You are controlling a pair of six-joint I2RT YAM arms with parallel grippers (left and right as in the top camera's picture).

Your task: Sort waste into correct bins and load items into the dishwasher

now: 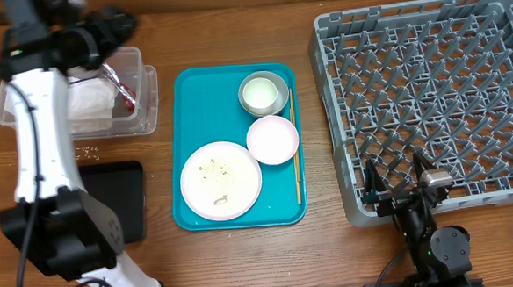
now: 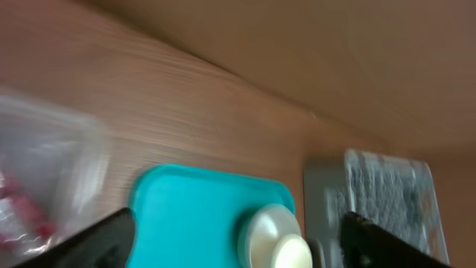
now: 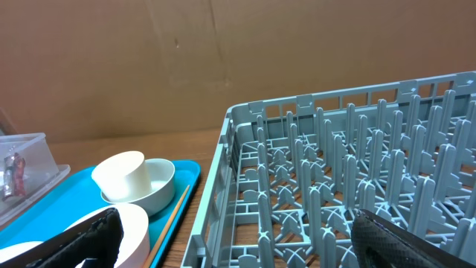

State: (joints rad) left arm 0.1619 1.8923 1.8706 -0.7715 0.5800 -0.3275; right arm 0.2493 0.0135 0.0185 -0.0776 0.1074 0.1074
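Brown wood-grain tabletop (image 1: 245,258), matte, with a plain brown cardboard wall (image 3: 223,59) behind. Dish rack (image 1: 430,99) sits right of the teal tray (image 1: 206,102): big, square, grey plastic, grid of upright pegs, latticed sides. Teal tray is smooth plastic with rounded corners. Clear tub (image 1: 145,110) is left of the tray's back half, see-through and rectangular. Black tray (image 1: 123,199) is left of the tray's front half, shallow and glossy.

- **On the tray, front-left:** round pale plate (image 1: 221,180).
- **In the tub:** crumpled white napkin (image 1: 92,104).
- **On the tray, right side:** pink bowl (image 1: 272,140).
- **On the tray, back-right:** pale grey bowl (image 1: 278,76) with a white cup (image 1: 263,94) in it.
- **Left pincer** (image 2: 238,242)**:** left of the tray's back corner, fingers spread wide.
- **Right pincer** (image 1: 397,182)**:** right of the tray, fingers wide apart.
- **Along the tray's right edge:** thin wooden chopsticks (image 1: 297,172).
- **In the tub:** red-and-white wrapper (image 1: 127,96).
- **On the plate:** whitish crumbs (image 1: 214,170); more lie on the tabletop left of the tray.
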